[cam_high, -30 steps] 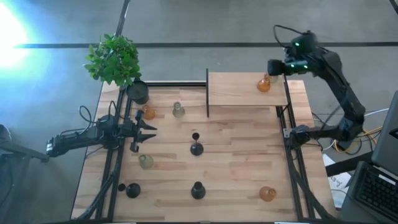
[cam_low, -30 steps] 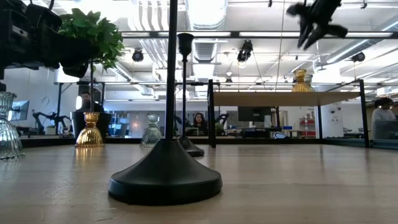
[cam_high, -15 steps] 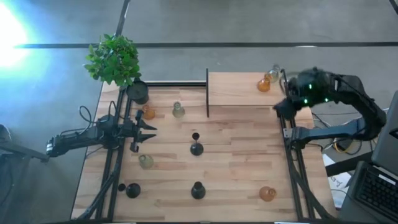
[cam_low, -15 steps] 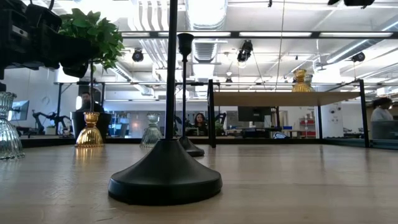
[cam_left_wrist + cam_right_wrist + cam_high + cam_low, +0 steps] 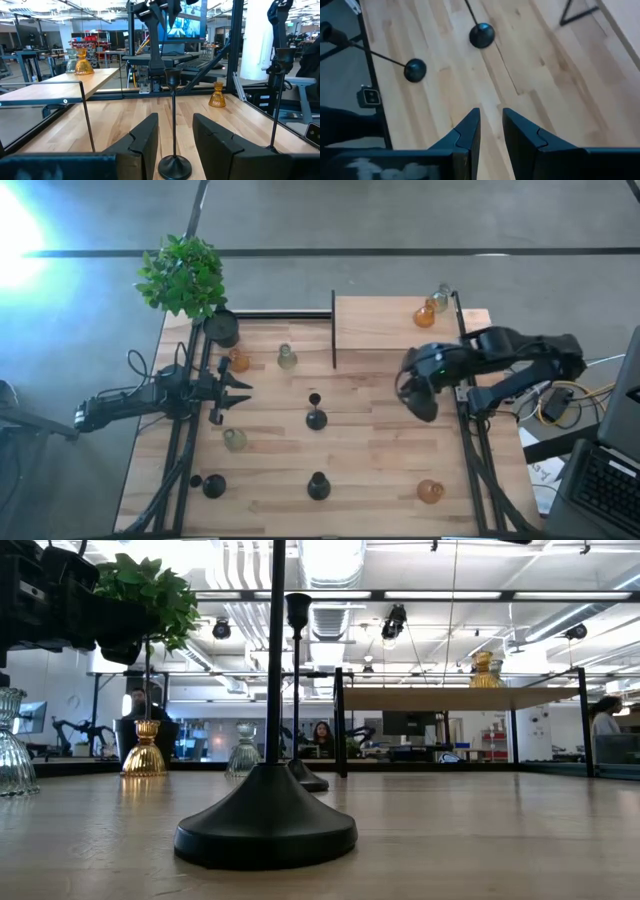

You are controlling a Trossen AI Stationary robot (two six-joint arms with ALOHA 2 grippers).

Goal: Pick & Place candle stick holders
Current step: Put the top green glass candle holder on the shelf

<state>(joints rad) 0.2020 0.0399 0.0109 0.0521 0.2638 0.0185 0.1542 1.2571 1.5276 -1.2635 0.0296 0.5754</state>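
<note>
The right gripper (image 5: 418, 402) hung above the table's (image 5: 380, 470) right half, about three o'clock from centre, its fingers (image 5: 470, 131) a narrow gap apart with nothing between them and bare wood below. Over at nine o'clock the left gripper (image 5: 238, 386) waited at the table's left edge, jaws partly open and empty.

On the raised shelf (image 5: 380, 330) at one o'clock sat an amber holder (image 5: 425, 315) with a pale glass holder (image 5: 441, 297) just beside it. At centre stood a black stemmed holder (image 5: 316, 417), and another black holder (image 5: 318, 486) stood at six o'clock. A second amber holder (image 5: 430, 492) rested near the five o'clock corner. Toward ten o'clock, a third amber holder (image 5: 238, 361) and a clear holder (image 5: 287, 358) stood near each other, next to the potted plant (image 5: 185, 277). A greenish holder (image 5: 234, 440) sat at eight o'clock, and a low black holder (image 5: 213, 486) at seven, possibly with a smaller black piece beside it; hard to tell from above.
</note>
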